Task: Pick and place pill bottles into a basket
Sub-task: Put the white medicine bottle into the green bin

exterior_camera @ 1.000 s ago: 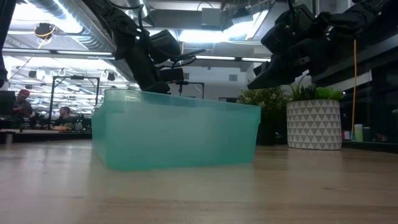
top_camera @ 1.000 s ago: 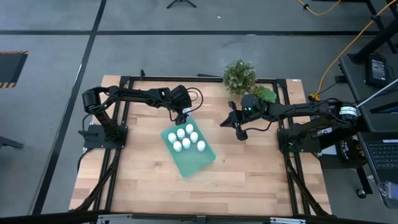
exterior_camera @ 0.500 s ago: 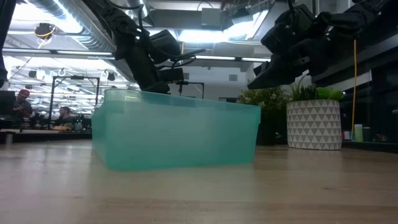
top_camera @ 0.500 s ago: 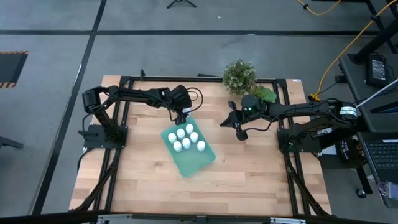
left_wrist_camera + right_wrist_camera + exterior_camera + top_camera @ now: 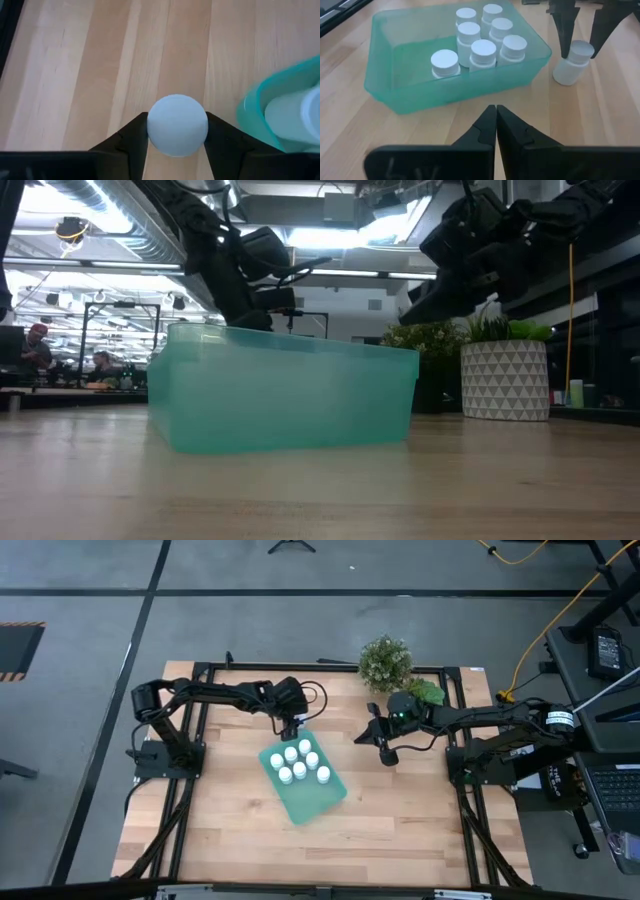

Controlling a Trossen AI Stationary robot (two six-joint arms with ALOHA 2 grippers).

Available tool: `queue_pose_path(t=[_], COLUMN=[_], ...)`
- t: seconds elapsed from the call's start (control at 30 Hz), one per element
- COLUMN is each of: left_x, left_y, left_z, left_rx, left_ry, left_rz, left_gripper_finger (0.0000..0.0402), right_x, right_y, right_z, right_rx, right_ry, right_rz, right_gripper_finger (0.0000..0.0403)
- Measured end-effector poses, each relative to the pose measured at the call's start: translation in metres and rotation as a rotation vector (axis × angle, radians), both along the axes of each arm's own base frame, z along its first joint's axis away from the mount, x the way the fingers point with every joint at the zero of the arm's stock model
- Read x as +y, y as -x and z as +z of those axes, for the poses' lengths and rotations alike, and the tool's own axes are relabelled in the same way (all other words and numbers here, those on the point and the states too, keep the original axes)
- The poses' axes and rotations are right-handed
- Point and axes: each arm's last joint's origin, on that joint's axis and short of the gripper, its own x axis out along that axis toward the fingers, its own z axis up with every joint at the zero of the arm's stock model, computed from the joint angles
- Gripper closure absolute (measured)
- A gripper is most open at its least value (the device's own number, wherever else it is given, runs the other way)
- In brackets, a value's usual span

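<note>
Fingers (image 5: 127,142) flanking bottle (image 5: 177,125) beside basket (image 5: 260,120)

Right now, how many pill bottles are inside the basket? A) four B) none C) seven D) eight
C: the right wrist view shows seven pill bottles standing in the basket; an eighth bottle sits on the table outside it, between the left end effector fingers.

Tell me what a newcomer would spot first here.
The teal basket mid-table, with seven white pill bottles standing in it. Just outside its corner, the left gripper straddles one more bottle, fingers against its sides. The right gripper hangs shut nearby.
</note>
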Motion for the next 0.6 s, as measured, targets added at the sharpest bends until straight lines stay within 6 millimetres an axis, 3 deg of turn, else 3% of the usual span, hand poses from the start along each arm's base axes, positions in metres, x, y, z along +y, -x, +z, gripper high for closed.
queue_pose_path(t=[0.13,0.6], left_x=[-0.002,-0.021], left_y=[0.006,0.041], left_z=[0.006,0.075], left_rx=[0.017,-0.121], left_ry=[0.001,-0.040], left_rz=[0.003,0.013], left_gripper_finger=[0.0244,0.0242], right_x=[0.000,0.000], right_y=[0.000,0.000], right_z=[0.000,0.000], right_rx=[0.003,0.004], right_ry=[0.000,0.001], right_rz=[0.000,0.002], right_gripper_finger=[0.0386,0.0386])
